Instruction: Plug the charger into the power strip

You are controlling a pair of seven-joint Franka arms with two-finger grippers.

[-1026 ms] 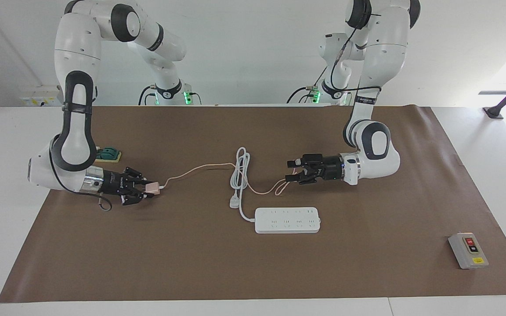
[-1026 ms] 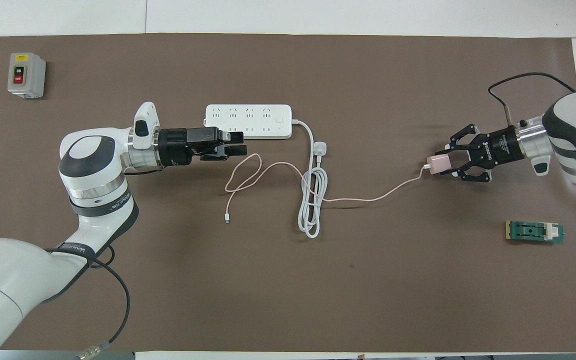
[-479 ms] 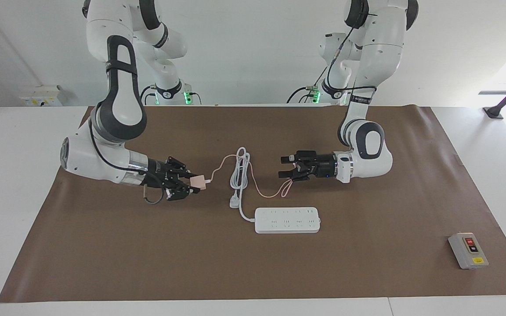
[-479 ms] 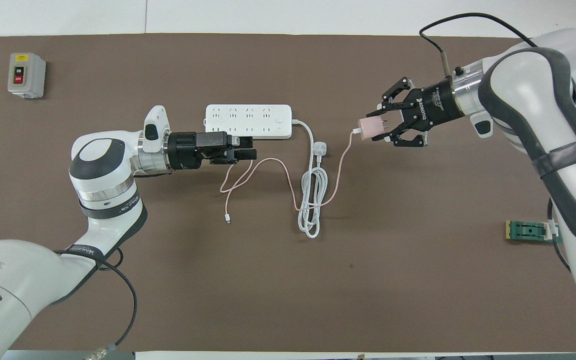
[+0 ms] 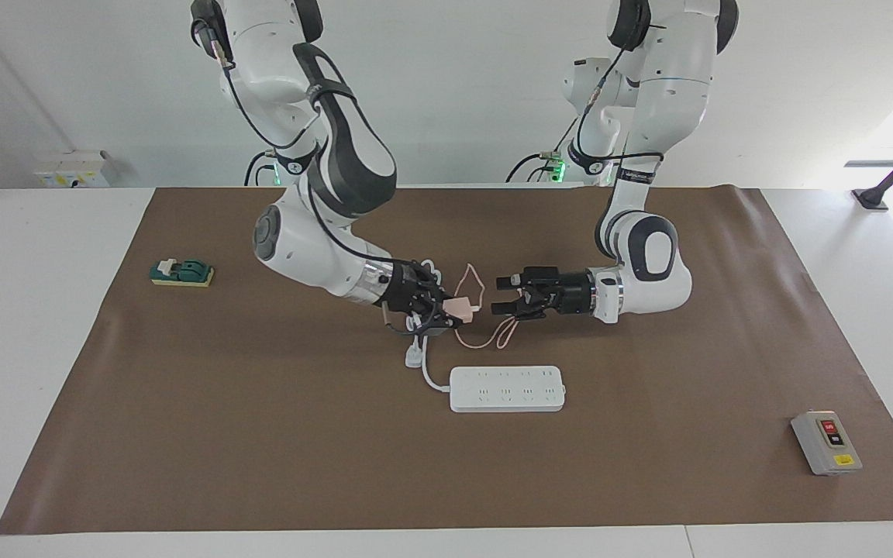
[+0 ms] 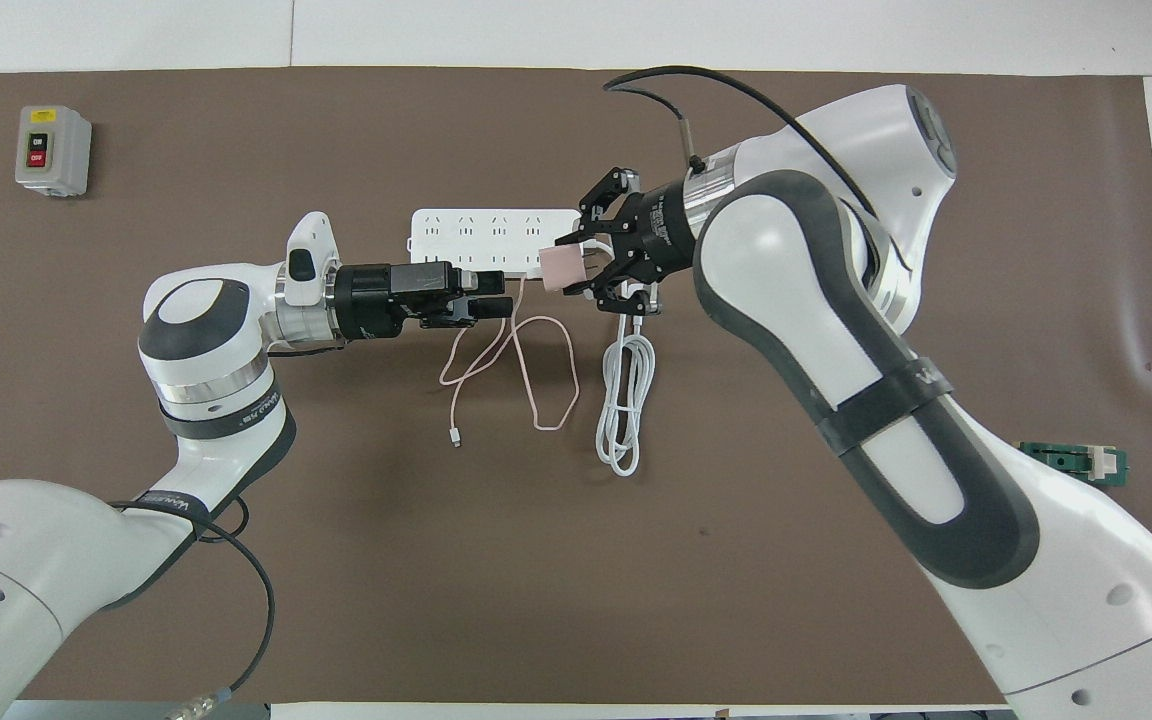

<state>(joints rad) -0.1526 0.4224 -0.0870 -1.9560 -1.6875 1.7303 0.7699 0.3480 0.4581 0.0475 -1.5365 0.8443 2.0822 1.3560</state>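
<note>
My right gripper (image 5: 453, 308) (image 6: 568, 268) is shut on the pale-pink charger (image 5: 460, 308) (image 6: 561, 267) and holds it in the air near the power strip's cord end. The charger's thin pink cable (image 5: 485, 339) (image 6: 528, 372) hangs down and loops on the mat. The white power strip (image 5: 507, 388) (image 6: 476, 238) lies flat, farther from the robots than both grippers. My left gripper (image 5: 502, 295) (image 6: 496, 297) is open and faces the charger a short gap away, over the cable loops, with nothing between its fingers.
The strip's white plug (image 5: 414, 358) lies beside the coil. A grey box with red and black buttons (image 5: 826, 442) (image 6: 53, 150) stands toward the left arm's end of the table. A small green block (image 5: 181, 272) (image 6: 1076, 462) lies toward the right arm's end.
My right arm has swung the charger from its own end of the table to the middle, by the strip. The pink cable has bunched into loops. My left gripper has edged toward the middle.
</note>
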